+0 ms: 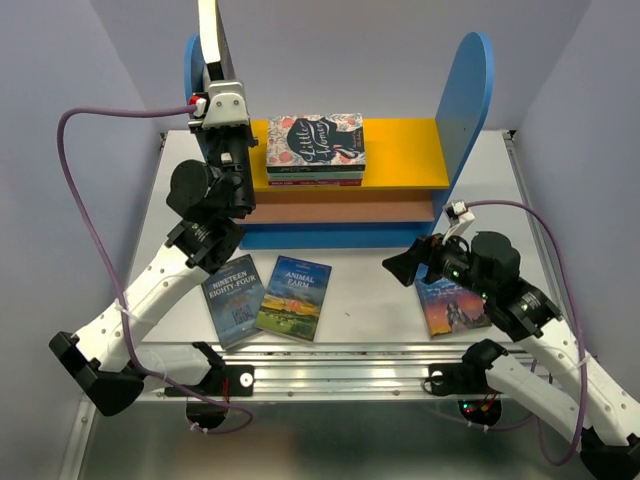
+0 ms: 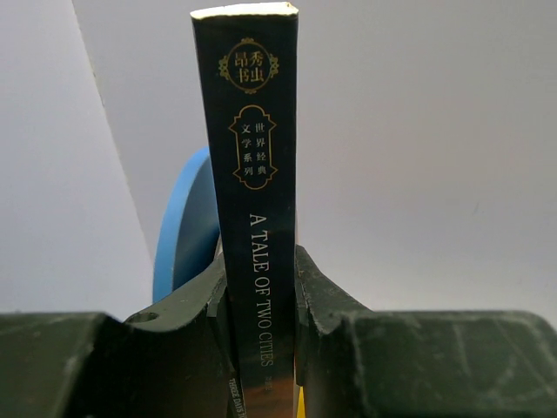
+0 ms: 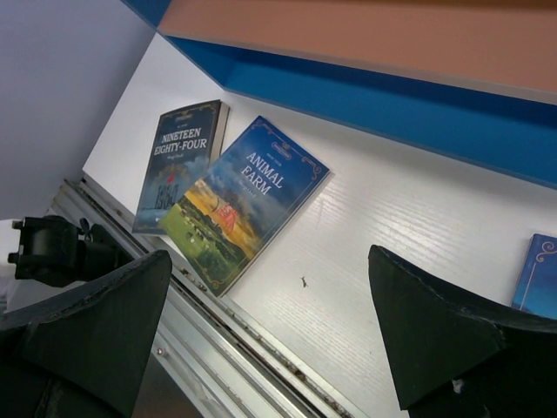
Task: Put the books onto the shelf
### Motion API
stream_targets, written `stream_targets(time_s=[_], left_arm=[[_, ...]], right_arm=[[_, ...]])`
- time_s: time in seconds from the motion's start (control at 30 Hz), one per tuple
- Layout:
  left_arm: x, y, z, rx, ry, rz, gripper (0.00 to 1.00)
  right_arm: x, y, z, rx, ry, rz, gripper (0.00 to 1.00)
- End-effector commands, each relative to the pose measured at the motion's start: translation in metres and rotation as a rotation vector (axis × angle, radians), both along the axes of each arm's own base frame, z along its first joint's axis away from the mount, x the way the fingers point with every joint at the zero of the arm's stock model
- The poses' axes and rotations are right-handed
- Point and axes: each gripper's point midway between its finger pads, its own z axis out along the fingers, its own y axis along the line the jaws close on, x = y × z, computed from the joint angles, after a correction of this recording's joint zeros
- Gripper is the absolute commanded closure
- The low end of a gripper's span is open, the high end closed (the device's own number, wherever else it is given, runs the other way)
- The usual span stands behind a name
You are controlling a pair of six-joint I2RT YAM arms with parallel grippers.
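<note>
A white tabletop [image 1: 370, 300] between pale lilac walls carries a blue-sided shelf [image 1: 468, 90] with a yellow upper board at the back. The left claw [image 2: 259, 292] pinches the dark-blue paperback A Tale of Two Cities [image 2: 257, 157] upright, spine showing, just beside the shelf's left panel. The right claw [image 3: 270, 287] hangs spread wide over bare table. It sits between the flat Animal Farm paperback [image 1: 294, 297] and a landscape-covered paperback [image 1: 450, 305], both near the front edge.

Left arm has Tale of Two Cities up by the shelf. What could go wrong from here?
1. Left gripper pinches the book only at its low end; most of it stands free above, so it may pivot on contact.
2. Blue left panel sits close beside it; a swing in could clip it.
3. The stack takes the left-middle of the yellow board, so there is little room on that side.
</note>
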Motion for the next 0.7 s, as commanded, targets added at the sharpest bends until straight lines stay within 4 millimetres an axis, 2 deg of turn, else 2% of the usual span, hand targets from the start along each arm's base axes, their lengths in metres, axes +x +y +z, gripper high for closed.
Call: stream_targets(time_s=[0.0,0.17,0.23,0.37,0.47,0.67], left_arm=[[-0.015,0.015,0.035,-0.140,-0.180,-0.050,1.00],[-0.004,0.017,0.011,-0.154,-0.151,-0.046,1.00],[0.002,0.019,-0.007,-0.161,-0.133,-0.039,1.00],[0.005,0.015,-0.020,-0.183,-0.121,-0.061,1.00],[0.011,0.015,-0.038,-0.208,-0.097,-0.045,1.00],[0.011,0.022,-0.050,-0.238,-0.103,-0.011,1.00]], right_arm=[[0.001,0.002,0.021,0.019,-0.069,0.013,0.00],[0.001,0.002,0.020,0.016,-0.072,0.016,0.00],[0.002,0.004,0.016,0.011,-0.063,0.019,0.00],[0.000,0.008,0.012,0.006,-0.050,0.052,0.00],[-0.001,0.013,0.010,0.007,-0.033,0.081,0.00],[-0.003,0.013,0.012,0.009,-0.042,0.087,0.00]])
